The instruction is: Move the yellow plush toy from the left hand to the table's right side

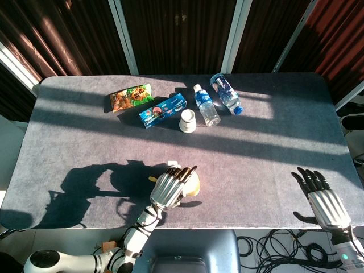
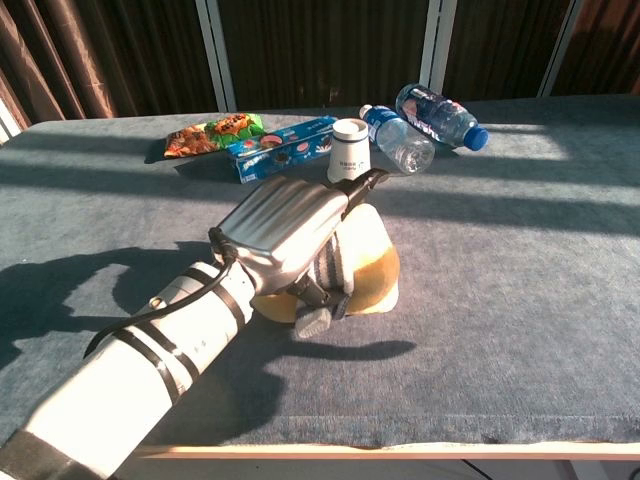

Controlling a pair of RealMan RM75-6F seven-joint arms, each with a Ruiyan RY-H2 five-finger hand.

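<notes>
soft yellow plush toy (image 2: 368, 268): near table's front edge, about mid-width, under left hand (image 2: 295, 235) | left fingers wrapped over it, holding | right hand (image 1: 323, 198): front right corner, fingers spread, holding nothing | grey felt table (image 2: 520, 260)

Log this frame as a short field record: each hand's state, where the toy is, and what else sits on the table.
left hand: grips the yellow plush toy, near the table's front middle
right hand: at the front right corner, fingers apart, holding nothing
toy position: not yet on the right side
table: grey cloth surface
far side items: snack bag, blue box, white cup, two water bottles lying down
</notes>
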